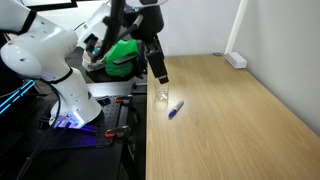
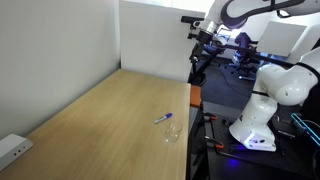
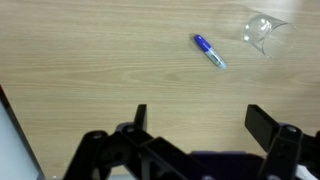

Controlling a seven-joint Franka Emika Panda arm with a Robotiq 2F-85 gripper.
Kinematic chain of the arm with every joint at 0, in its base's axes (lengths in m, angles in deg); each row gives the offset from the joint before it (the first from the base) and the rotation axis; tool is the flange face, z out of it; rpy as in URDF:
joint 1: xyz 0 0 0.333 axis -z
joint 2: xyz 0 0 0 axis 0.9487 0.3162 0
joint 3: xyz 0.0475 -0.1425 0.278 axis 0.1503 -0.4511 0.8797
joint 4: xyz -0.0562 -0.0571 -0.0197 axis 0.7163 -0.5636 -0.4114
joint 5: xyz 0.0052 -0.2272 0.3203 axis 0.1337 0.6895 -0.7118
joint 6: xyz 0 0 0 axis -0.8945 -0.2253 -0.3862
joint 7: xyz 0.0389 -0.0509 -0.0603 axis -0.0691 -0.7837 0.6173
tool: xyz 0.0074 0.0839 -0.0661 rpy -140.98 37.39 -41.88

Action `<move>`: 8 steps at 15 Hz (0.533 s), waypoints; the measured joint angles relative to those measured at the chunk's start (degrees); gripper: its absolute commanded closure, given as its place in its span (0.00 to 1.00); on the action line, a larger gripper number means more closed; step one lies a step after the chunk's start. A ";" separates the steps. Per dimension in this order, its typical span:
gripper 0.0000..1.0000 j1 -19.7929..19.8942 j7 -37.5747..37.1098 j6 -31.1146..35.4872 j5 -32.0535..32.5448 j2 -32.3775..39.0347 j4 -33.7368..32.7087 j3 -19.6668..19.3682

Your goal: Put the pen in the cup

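Step in hand: pre-grasp approach. The pen [image 3: 209, 51] is not picked up. It lies flat on the bench [image 3: 90, 60], upper middle of the wrist view, slanted, lighter end toward lower right. The cup [image 3: 262, 33] is at upper right of that frame, near the pen but apart, and looks empty.

Gripper [image 3: 200, 120]: fingers [image 3: 140, 118] spread wide with nothing between them, along the bottom edge of the wrist view. The pen sits above the gap in the frame, not inside it.

Next move, my read:
- Centre the pen between the fingers.
- Turn the wrist so they close across the barrel.
- Go down almost to the bench, then close. The pen is thin and flat, so there is little height margin.
- Lift, carry over the cup and drop the pen in end-first. The cup looks small and easy to knock over.

View differences:
- In an exterior view the gripper [image 1: 160, 76] hangs clear above the bench at upper centre, cup [image 1: 162, 97] under it, pen [image 1: 175, 109] just lower right. The wrist view doesn't give that height.
- In an exterior view the pen [image 2: 164, 119] and cup [image 2: 172, 132] sit near the bench's right edge, with a white power strip [image 2: 12, 150] at lower left. I can't separate the gripper from the dark clutter at upper right.
- The cup is faint in both exterior views. The wrist view shows its rim best.
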State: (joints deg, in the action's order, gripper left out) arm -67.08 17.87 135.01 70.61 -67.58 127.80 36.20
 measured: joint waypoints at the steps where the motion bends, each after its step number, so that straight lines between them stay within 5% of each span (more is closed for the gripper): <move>1: 0.00 -0.68 0.00 1.74 -0.12 0.30 0.54 0.40; 8: 0.00 -6.08 2.20 9.87 -0.80 4.71 2.74 1.47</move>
State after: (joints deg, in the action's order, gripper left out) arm -73.16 20.07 144.88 69.81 -62.87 130.54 37.67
